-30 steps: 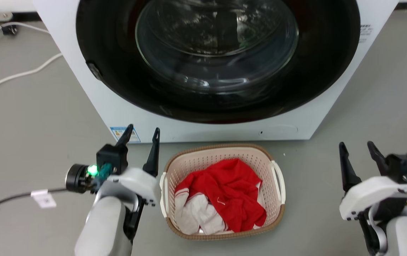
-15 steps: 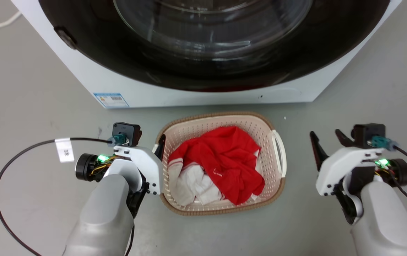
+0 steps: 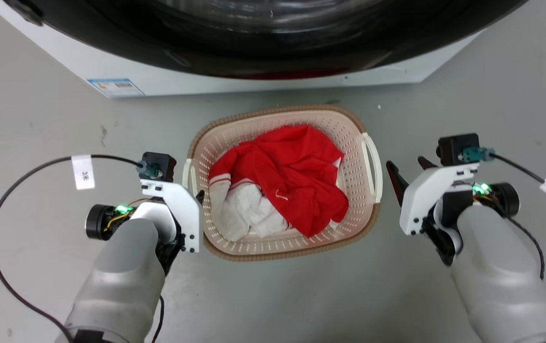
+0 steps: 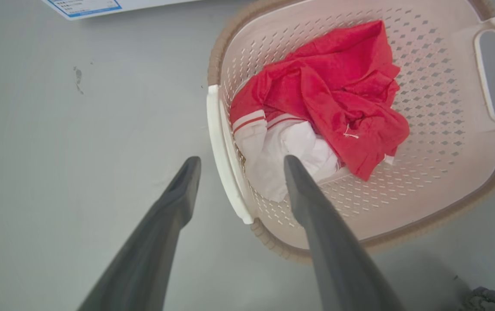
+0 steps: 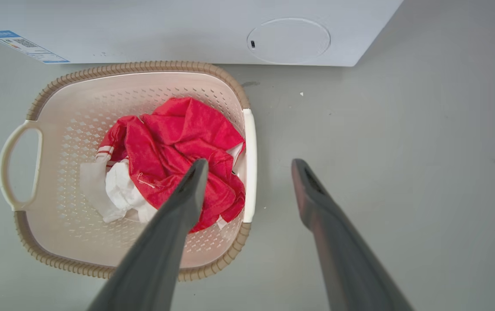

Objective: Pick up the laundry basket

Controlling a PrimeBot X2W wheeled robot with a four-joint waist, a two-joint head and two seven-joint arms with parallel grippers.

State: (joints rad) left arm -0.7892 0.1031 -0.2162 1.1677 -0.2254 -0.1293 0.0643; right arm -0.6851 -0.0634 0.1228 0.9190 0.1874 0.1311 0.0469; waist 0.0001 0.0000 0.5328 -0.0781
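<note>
The laundry basket [image 3: 278,254], a rounded beige plastic one with perforated walls, a brown woven-look rim and two white side handles, stands on the grey floor [image 3: 39,109], just in front of the white washing machine with the dark round door [image 3: 254,81]. Inside the basket lie a crumpled red cloth [image 3: 297,176] and, under it toward the robot's left, a white cloth with red stripes [image 3: 239,214]. The left gripper [image 4: 242,160] is close beside the left side of the basket. Its two dark fingers are spread wide and hold nothing. In the left wrist view one finger is over the bare floor and the other over the inside of the basket, with the left white handle [image 4: 226,172] between them. If a finger touches the handle, I cannot tell. The right gripper [image 5: 249,163] is at the opposite side, also wide open and empty. In the right wrist view one of its fingers is over the red cloth and the other over the floor, and the right white handle [image 5: 249,190] lies between them. In the head view this gripper is a little apart from the basket rim. A black cable with a white tag [image 3: 82,172] curves over the floor next to the left arm.
</note>
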